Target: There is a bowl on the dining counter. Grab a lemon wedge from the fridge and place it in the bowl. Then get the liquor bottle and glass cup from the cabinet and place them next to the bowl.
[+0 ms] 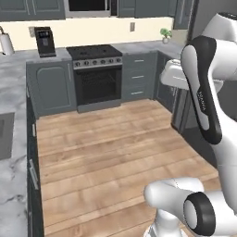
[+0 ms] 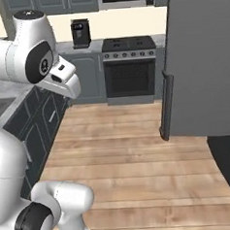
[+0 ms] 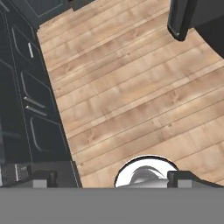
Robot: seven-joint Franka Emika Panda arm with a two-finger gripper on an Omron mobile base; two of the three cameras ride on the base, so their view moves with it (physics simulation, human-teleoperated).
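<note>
Right base view, going left to right from the stove (image 2: pixel 129 62): coffee machine (image 2: pixel 80 32) sits left of it on the bench, and the fridge (image 2: pixel 201 62) stands right of it, door open, but whatever's inside is hidden. Looks like the task has barely started; lemon, bottle and cup all left to fetch. Pincer (image 3: pixel 109 180) hangs over the wood floor (image 3: pixel 131 96), tips spread wide, carrying nothing.
</note>
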